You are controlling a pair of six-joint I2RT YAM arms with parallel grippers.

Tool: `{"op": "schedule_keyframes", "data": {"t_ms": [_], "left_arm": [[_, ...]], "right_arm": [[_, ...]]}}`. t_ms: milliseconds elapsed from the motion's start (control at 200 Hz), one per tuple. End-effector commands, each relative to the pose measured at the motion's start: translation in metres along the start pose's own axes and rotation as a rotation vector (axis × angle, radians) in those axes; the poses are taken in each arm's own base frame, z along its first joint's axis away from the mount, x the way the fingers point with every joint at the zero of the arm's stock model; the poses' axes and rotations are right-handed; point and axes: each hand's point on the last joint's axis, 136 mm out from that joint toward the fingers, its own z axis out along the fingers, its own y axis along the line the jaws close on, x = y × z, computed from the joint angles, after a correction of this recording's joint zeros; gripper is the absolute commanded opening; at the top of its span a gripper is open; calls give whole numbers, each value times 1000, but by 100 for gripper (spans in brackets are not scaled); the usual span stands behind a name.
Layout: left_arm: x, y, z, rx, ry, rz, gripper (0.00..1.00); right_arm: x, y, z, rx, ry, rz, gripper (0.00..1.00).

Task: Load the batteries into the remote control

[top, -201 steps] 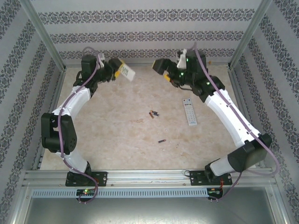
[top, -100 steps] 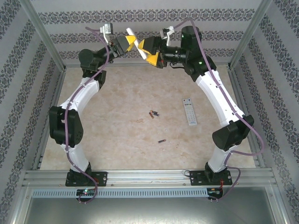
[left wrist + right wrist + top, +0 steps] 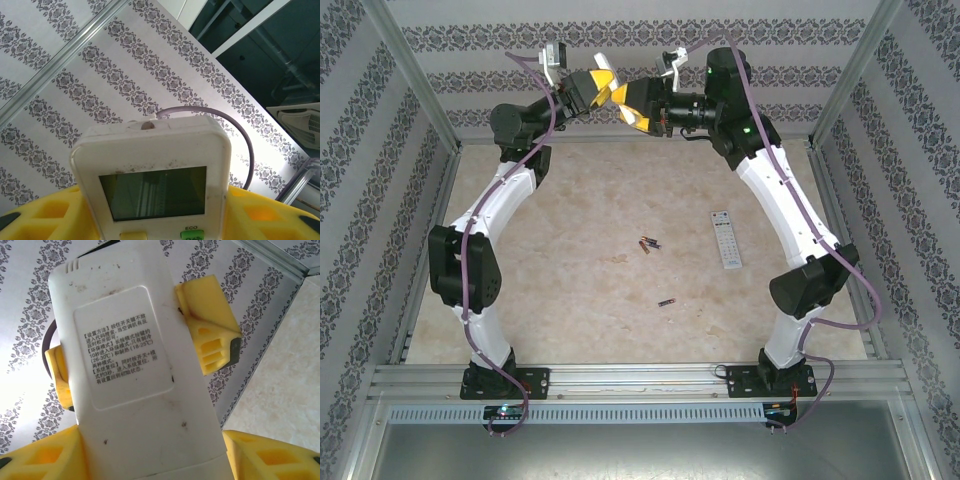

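Saw the left gripper (image 3: pixel 606 86) lifted up high, close to the far wall (image 3: pixel 620 40), partly closed and holding tight to the wide remote (image 3: pixel 152 170) with the little window. In the left wrist view, found that wide remote squeezed between the yellow fingers (image 3: pixel 42 217), window side facing the camera. Saw the right gripper (image 3: pixel 634 106) just beside the left one, tip to tip, partly open, with its own yellow fingers (image 3: pixel 42 455) on both sides of the same wide remote's back. Could not tell a firm grip from a near touch there. Found the remote control (image 3: pixel 726 239), the long thin one, lying flat on the table (image 3: pixel 570 200), buttons up, well apart from both grippers, far below them and over on the right arm's side. Spotted two batteries (image 3: pixel 649 244) lying together on the table, near the remote control on its left, and one more battery (image 3: pixel 666 301) alone, closer to the arm bases. Saw no gripper touching any of them.
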Motion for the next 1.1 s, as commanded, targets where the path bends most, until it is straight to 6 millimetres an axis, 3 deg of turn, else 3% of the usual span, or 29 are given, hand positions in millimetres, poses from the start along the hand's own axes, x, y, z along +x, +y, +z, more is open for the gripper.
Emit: {"op": "schedule_keyframes", "data": {"t_ms": [0,80,135,260,385,415,520,555,619,664,749,874,994,1094], "left_arm": [[11,-22,13,57,29,60,0],[15,-19,18,49,29,41,0],[16,-20,20,54,19,28,0],[13,-20,20,67,-10,7,0],[15,-18,21,50,-2,4,2],[15,-15,21,33,2,6,10],[15,-8,17,-51,-2,35,65],[14,-6,15,-86,-11,42,79],[10,0,7,-165,-38,38,94],[8,7,-1,-236,-52,14,99],[15,21,-17,-388,-66,-31,100],[37,46,-41,-622,-39,-134,100],[62,71,-59,-786,-17,-234,100],[72,78,-49,-759,-19,-290,100]], "right_arm": [[1,18,6,-34,5,-81,54],[1,23,8,-38,0,-123,65],[0,25,9,-38,-6,-143,66],[-5,22,9,-31,-21,-136,46],[-4,22,7,-26,-23,-152,41],[-4,22,6,-21,-26,-160,41],[-5,17,-1,13,-52,-211,41],[-6,11,-5,39,-67,-234,41],[-10,-11,-17,131,-109,-278,37],[-12,-27,-28,219,-142,-334,35],[-13,-56,-48,412,-193,-484,33],[-7,-78,-63,615,-175,-682,34],[5,-84,-58,688,-108,-812,34],[14,-84,-47,663,-62,-839,34]]}}
